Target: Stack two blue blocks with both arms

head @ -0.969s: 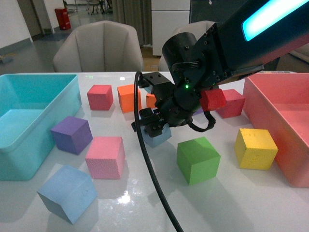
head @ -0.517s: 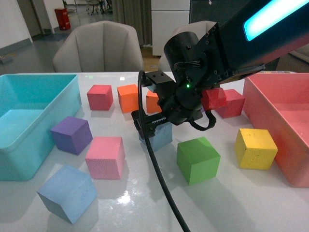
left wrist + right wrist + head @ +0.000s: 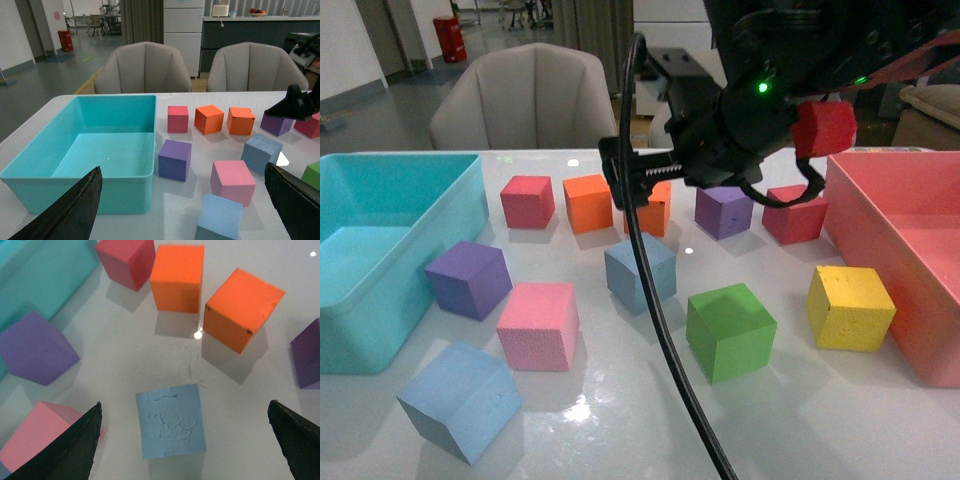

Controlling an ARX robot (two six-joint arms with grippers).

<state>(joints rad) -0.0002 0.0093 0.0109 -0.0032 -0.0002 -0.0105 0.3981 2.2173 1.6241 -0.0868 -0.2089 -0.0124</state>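
One blue block rests on the white table near the middle, and it shows straight below in the right wrist view, top face pitted. The second blue block lies tilted at the near left, also seen in the left wrist view. My right gripper hangs open well above the middle block, with nothing between its fingers. The left gripper is open and empty, low over the near table edge beside the bin, and does not show in the front view.
A turquoise bin stands at the left, a pink bin at the right. Purple, pink, green, yellow, orange and red cubes surround the middle block. The right arm's black cable hangs in front.
The right gripper, down at the middle blue block a second ago, has opened and risen almost straight up. The block stays on the table.
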